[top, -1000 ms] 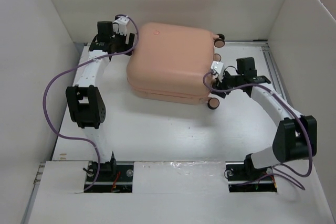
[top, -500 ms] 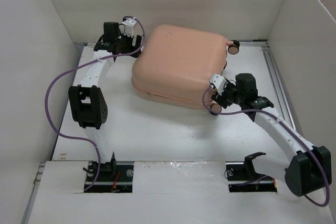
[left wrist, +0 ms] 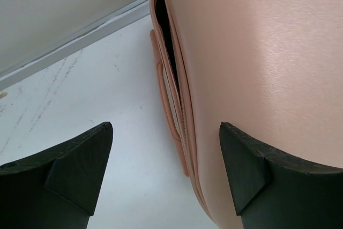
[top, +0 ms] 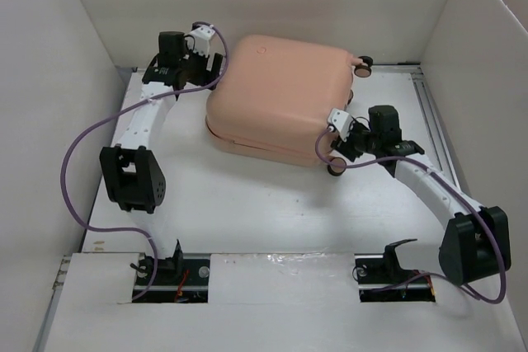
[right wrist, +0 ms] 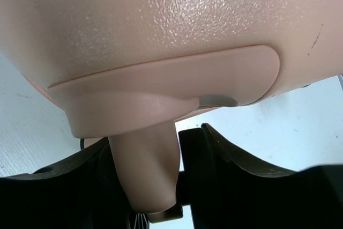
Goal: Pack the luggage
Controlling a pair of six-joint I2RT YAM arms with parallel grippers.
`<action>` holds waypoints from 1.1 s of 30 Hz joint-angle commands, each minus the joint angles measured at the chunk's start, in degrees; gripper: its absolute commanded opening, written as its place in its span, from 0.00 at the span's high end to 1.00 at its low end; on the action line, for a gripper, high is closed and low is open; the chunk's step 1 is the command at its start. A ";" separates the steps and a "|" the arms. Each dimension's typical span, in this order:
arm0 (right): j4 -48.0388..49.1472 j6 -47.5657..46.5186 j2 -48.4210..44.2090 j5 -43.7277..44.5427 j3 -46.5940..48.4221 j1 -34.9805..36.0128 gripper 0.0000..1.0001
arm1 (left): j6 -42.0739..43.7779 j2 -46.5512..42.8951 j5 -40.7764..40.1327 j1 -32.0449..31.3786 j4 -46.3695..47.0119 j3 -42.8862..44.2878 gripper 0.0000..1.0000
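The luggage (top: 280,92) is a salmon-pink hard-shell case lying shut on the white table, slightly askew. My left gripper (top: 216,65) is open at its far left corner. In the left wrist view one finger is over the table and the other over the shell (left wrist: 257,52), with the zip seam and side handle (left wrist: 172,105) between them. My right gripper (top: 340,151) is at the near right corner. In the right wrist view it (right wrist: 153,143) is shut on the pink stem of a wheel (right wrist: 144,170) under the shell (right wrist: 161,14).
White cardboard walls (top: 58,121) box in the table on the left, back and right. A metal rail (top: 431,113) runs along the right edge. Purple cables (top: 78,146) loop off both arms. A second wheel (top: 363,62) sticks out at the case's far right corner.
The luggage has swung and slid rightward, its far right corner moving toward the right wall. My right gripper stayed on the near right wheel and my left gripper followed the far left corner.
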 commanded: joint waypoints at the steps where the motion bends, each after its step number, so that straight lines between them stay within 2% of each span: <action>1: 15.18 1.68 -0.06 0.58 4.06 0.04 0.73 | 2.54 -5.55 -0.12 -0.81 1.45 -1.73 0.23; 3: 15.18 2.72 -0.06 0.58 4.06 -1.27 0.54 | 4.38 -6.18 -0.64 -1.43 1.45 -1.74 0.23; 4: 15.18 3.86 -0.59 0.06 3.53 -3.54 0.42 | 5.17 -6.18 -0.64 -1.95 0.67 -0.87 0.23; 9: 18.34 15.79 -7.07 -2.84 -1.46 -13.39 0.27 | 14.56 -6.18 1.55 -5.55 -2.68 2.03 0.22; 12: 18.35 21.69 -14.00 -4.17 -6.38 -18.23 0.23 | 20.99 -6.18 2.60 -10.82 -5.75 5.63 0.21; 15: 18.35 25.22 -20.78 -2.86 -11.04 -20.00 0.21 | 25.38 -5.04 7.08 -16.36 -9.09 10.11 0.16; 16: 18.35 27.84 -25.59 -2.85 -14.37 -20.96 0.20 | 26.44 -4.42 8.92 -19.33 -10.49 11.08 0.16; 18: 18.35 30.41 -30.28 -2.85 -17.20 -21.75 0.15 | 28.72 -3.64 8.94 -22.86 -11.90 13.71 0.14; 20: 18.88 33.31 -35.47 -2.85 -19.67 -22.28 0.14 | 31.45 -1.97 8.94 -28.38 -12.96 15.30 0.11; 23: 18.88 39.61 -39.51 0.74 -21.95 -22.90 0.14 | 31.46 0.58 8.41 -32.62 -12.80 18.29 0.06; 28: 17.12 50.18 -38.57 6.98 -23.80 -24.04 0.14 | 32.76 6.12 5.78 -41.49 -11.30 21.02 0.01; 33: 16.41 54.32 -35.14 5.42 -26.00 -24.04 0.15 | 32.17 13.85 5.25 -46.60 -13.49 29.27 0.01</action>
